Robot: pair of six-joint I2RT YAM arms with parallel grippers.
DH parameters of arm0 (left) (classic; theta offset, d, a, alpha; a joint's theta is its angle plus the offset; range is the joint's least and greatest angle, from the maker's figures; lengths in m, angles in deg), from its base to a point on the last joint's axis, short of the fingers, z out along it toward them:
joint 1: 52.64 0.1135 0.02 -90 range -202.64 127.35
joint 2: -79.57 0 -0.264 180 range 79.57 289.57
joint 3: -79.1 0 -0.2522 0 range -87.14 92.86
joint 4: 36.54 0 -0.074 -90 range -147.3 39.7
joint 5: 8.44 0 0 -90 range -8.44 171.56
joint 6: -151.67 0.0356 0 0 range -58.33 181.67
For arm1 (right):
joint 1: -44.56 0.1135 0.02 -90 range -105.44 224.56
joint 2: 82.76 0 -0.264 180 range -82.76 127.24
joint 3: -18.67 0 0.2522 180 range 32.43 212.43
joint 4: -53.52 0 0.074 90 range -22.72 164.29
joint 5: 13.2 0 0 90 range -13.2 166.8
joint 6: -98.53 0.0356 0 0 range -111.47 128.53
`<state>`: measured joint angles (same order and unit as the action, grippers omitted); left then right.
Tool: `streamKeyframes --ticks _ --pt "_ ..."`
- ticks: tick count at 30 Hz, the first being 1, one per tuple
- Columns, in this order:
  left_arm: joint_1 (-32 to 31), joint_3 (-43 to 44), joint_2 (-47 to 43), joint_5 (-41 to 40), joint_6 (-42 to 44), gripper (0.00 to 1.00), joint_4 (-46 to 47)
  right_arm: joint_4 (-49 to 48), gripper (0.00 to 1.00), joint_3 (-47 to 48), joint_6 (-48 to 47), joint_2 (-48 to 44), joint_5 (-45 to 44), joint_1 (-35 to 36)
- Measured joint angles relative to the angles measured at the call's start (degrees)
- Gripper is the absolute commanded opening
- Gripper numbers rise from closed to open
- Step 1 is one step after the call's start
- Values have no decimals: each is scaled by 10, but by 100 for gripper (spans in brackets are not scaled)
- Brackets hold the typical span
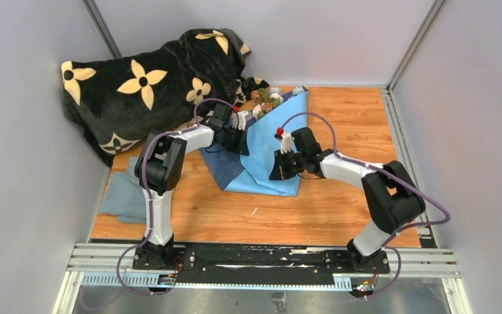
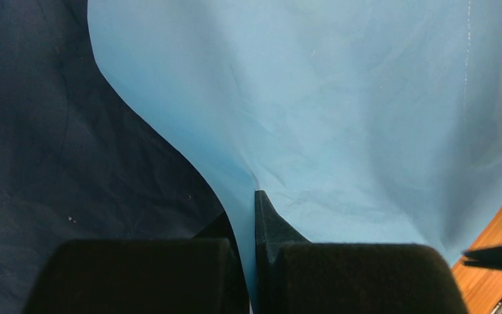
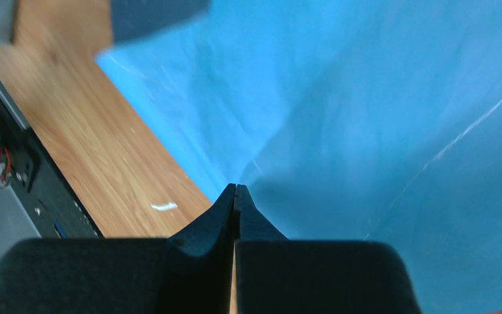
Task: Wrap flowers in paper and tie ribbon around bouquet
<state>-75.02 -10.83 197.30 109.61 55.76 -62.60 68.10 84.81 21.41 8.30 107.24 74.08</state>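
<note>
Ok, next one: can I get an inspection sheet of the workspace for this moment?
surface: wooden table top, one white speck near the front.
job's things: paper folded, light side over dark; flowers poke out at its far end; ribbon nothing seen.
clutter: black blanket far left; grey-blue cloth at the left edge.
grippers: left gripper shut on the paper; right gripper shut, empty, above the paper.
cables: purple cables loop off both arms.
surroundings: grey walls; metal rail under the arm bases.
</note>
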Motion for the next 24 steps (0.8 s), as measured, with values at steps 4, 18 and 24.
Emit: streamKeyframes --ticks 4,18,24 --pt "0 0 -3 -8 2 0 -7 -4 0 -58 16 45 23 3" --pt "-35 -10 -148 -12 66 48 -122 -94 0 -96 82 75 81 -13" --pt "-129 -52 -232 24 69 30 -122 -101 0 -96 109 89 102 -23"
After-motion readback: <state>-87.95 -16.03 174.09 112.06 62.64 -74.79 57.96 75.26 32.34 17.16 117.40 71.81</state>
